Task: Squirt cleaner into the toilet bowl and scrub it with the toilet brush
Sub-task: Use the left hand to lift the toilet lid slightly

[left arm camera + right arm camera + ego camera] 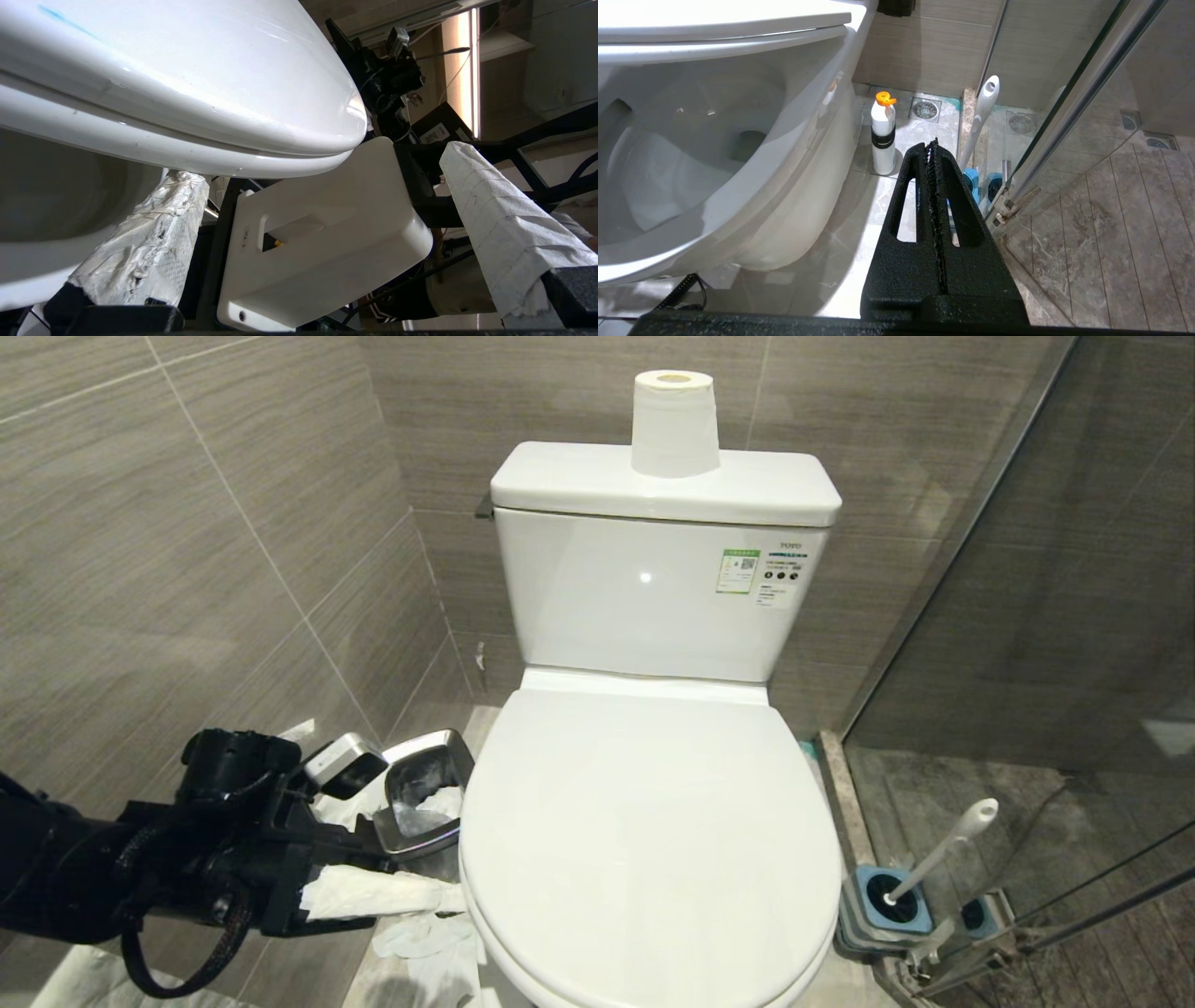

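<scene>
The toilet bowl [644,840] has its white lid down, but the inside of the basin shows under it in the right wrist view. My left gripper [411,868] is open at the lid's left edge, its paper-wrapped fingers [145,242] just below the seat rim [261,163], holding nothing. A thin blue streak [60,16] marks the lid. The toilet brush [943,845] stands in its blue base [892,901] on the floor at the right. My right gripper [931,144] is shut and empty, low beside the bowl. A white bottle with an orange cap [883,140] stands on the floor by the bowl.
A small steel waste bin [420,793] sits between the tiled wall and the toilet, with crumpled paper [420,938] on the floor. A paper roll [674,425] stands on the tank. A glass shower door [980,616] closes off the right side.
</scene>
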